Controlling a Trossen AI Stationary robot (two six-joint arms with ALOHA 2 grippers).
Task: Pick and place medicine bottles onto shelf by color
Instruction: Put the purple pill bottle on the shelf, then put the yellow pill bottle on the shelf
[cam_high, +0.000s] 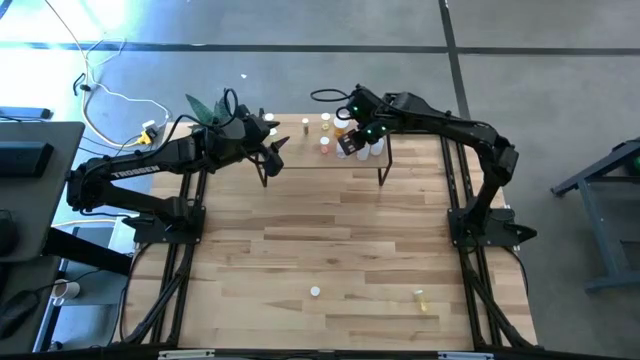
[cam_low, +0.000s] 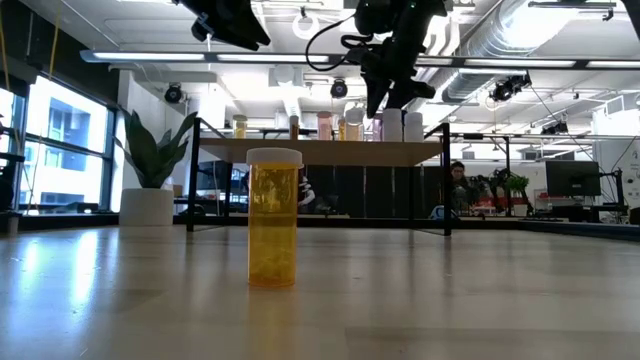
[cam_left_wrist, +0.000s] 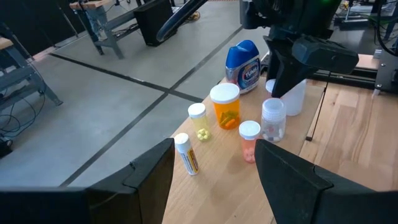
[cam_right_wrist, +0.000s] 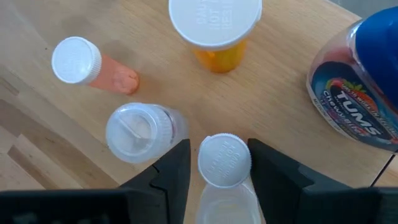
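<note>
White bottle (cam_right_wrist: 224, 160): upright on shelf (cam_high: 300, 150), far right; betw. right gripper (cam_right_wrist: 219, 163) fingers, slightly spread. Left gripper (cam_left_wrist: 214, 171) spread, empty.

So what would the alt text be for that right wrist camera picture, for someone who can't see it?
Looking down past the right gripper, a white-capped clear bottle stands between its two dark fingers on the light wooden shelf. Around it stand a clear vial, a pink vial, an orange bottle and a blue-lidded Tums bottle.

The right gripper's fingers (cam_right_wrist: 174, 171) flank a white-capped clear bottle (cam_right_wrist: 224, 163) on the shelf (cam_right_wrist: 37, 37).
</note>
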